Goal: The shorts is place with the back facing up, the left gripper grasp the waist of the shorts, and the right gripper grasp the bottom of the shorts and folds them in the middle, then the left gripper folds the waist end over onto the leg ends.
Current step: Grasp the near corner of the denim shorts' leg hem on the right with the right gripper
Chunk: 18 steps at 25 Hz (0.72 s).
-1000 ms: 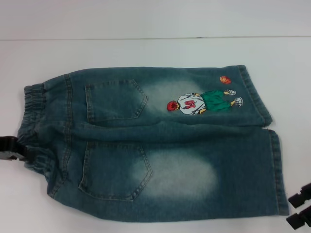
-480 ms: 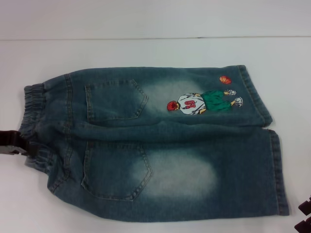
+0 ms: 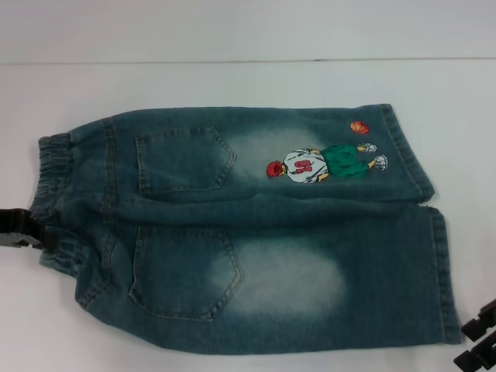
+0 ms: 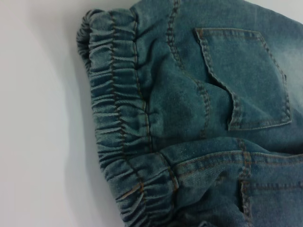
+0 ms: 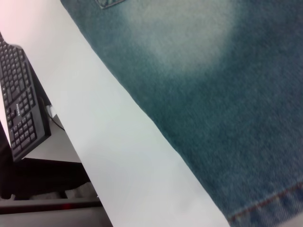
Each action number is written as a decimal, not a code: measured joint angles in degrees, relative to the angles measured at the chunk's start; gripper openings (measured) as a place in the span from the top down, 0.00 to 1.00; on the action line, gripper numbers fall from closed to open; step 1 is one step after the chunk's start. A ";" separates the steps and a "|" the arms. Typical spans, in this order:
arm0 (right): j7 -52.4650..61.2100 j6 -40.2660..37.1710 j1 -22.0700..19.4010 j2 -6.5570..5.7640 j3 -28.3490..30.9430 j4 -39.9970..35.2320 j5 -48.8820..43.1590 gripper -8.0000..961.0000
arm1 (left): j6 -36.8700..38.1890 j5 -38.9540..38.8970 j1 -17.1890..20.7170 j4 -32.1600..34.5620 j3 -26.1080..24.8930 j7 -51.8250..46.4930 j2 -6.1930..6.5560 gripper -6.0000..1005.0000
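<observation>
Grasping is barely under way: the black left end effector [image 3: 19, 230] touches the puckered dark-blue elastic waist [image 3: 54, 203], and whether it is clamped I cannot tell. Outward from it, the faded blue-green denim shorts [image 3: 256, 232] lie flat, unfolded, back up on the white counter [image 3: 232, 85]. The black right end effector [image 3: 480, 345] sits just beside the straight stitched leg hems [image 3: 448, 279], fingers apart, gripping nothing. Both folds remain. No containers appear.

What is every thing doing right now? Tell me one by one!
Faded blue-green denim shorts: lying flat, unfolded, back pockets up.
Puckered elastic waist: bunched, at the left gripper's side.
Straight stitched leg hems: flat on the white table.
Black left gripper: at the waist edge, touching it; whether it is clamped I cannot tell.
Black right gripper: beside the near leg hem, apart from it.
Black keyboard: lying off the table's edge.
</observation>
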 joint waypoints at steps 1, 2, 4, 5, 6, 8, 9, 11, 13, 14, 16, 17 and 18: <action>-0.07 0.24 0.36 0.04 -0.06 0.48 0.00 0.11 | -0.02 0.00 0.00 0.00 0.04 0.00 0.00 0.95; -0.18 0.49 0.69 0.11 -0.14 1.01 -0.01 0.11 | -0.07 0.00 0.01 0.00 0.07 0.02 0.01 0.95; -0.30 1.01 1.27 0.27 -0.51 1.77 -0.02 0.11 | -0.09 0.00 0.04 0.00 0.13 0.10 0.00 0.95; -0.32 1.22 1.42 0.32 -0.68 1.90 -0.02 0.11 | -0.11 0.00 0.07 0.00 0.13 0.12 -0.02 0.95; -0.35 1.45 1.60 0.38 -0.87 2.04 -0.03 0.11 | -0.11 0.00 0.11 0.00 0.13 0.13 -0.02 0.95; -0.41 1.60 1.82 0.49 -0.94 2.13 0.06 0.11 | -0.14 0.00 0.24 0.00 0.13 0.14 -0.04 0.95; -0.48 1.62 1.87 0.54 -0.94 2.13 0.19 0.11 | -0.15 0.00 0.28 0.00 0.13 0.15 -0.06 0.95; -0.60 1.54 1.91 0.57 -0.80 1.88 0.44 0.11 | -0.16 0.00 0.34 0.00 0.11 0.22 -0.10 0.95; -0.64 1.33 2.00 0.50 -0.59 1.60 0.52 0.11 | -0.17 0.00 0.36 0.00 0.14 0.30 -0.12 0.95; -0.65 1.22 2.10 0.41 -0.48 1.49 0.53 0.11 | -0.17 0.00 0.37 -0.01 0.18 0.36 -0.13 0.95; -0.66 0.97 2.27 0.18 -0.28 1.40 0.67 0.11 | -0.17 0.00 0.38 -0.03 0.19 0.39 -0.14 0.95; -0.67 0.93 2.31 0.01 -0.19 1.35 0.93 0.11 | -0.17 0.00 0.38 -0.03 0.20 0.41 -0.14 0.95; -0.68 0.92 2.32 -0.12 -0.13 1.31 1.27 0.11 | -0.17 0.00 0.38 -0.04 0.21 0.42 -0.15 0.95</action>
